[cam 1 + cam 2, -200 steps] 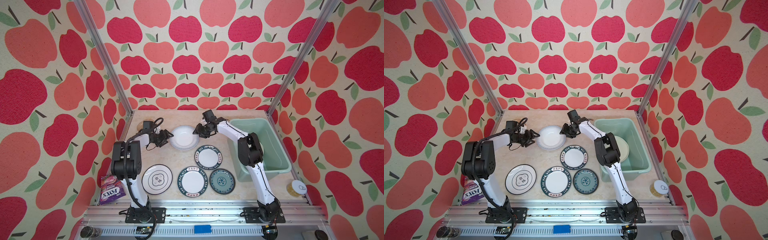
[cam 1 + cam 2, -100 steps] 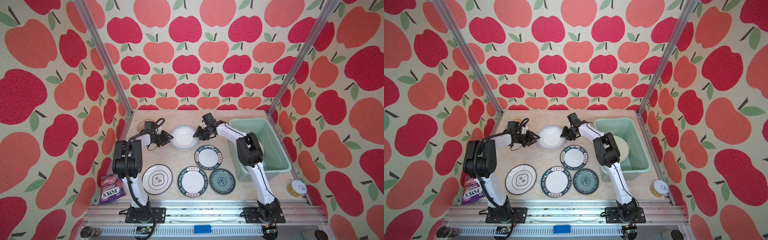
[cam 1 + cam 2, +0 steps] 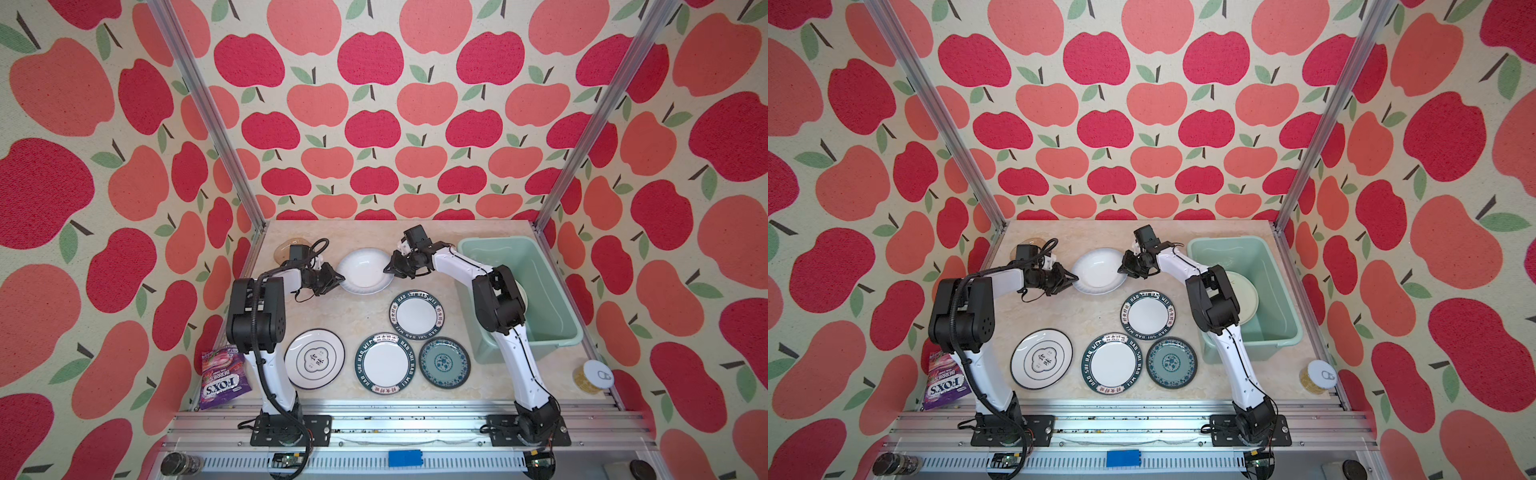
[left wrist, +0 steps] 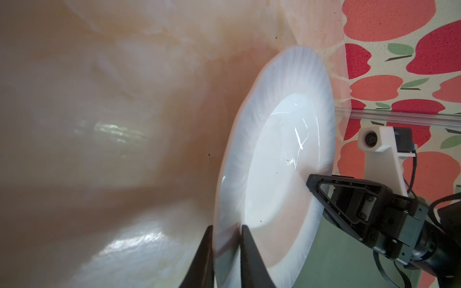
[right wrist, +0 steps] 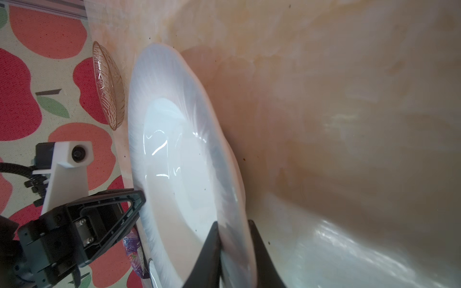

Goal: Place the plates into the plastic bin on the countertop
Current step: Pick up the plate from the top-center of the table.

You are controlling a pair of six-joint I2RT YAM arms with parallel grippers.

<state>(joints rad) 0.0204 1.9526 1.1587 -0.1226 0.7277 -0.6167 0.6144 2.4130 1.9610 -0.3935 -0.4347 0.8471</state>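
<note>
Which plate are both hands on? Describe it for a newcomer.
Find the mint-green bin on the right of the countertop. Just left of its far end lies the plain white plate, left hand and right hand clamped on opposite rim edges. Unlike the plates nearer the front, it has no lettering, emblem or pattern.

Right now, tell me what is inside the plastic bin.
One pale plate lies on the floor of the plastic bin, partly covered by the right arm. Whatever lies behind that arm cannot be seen.
</note>
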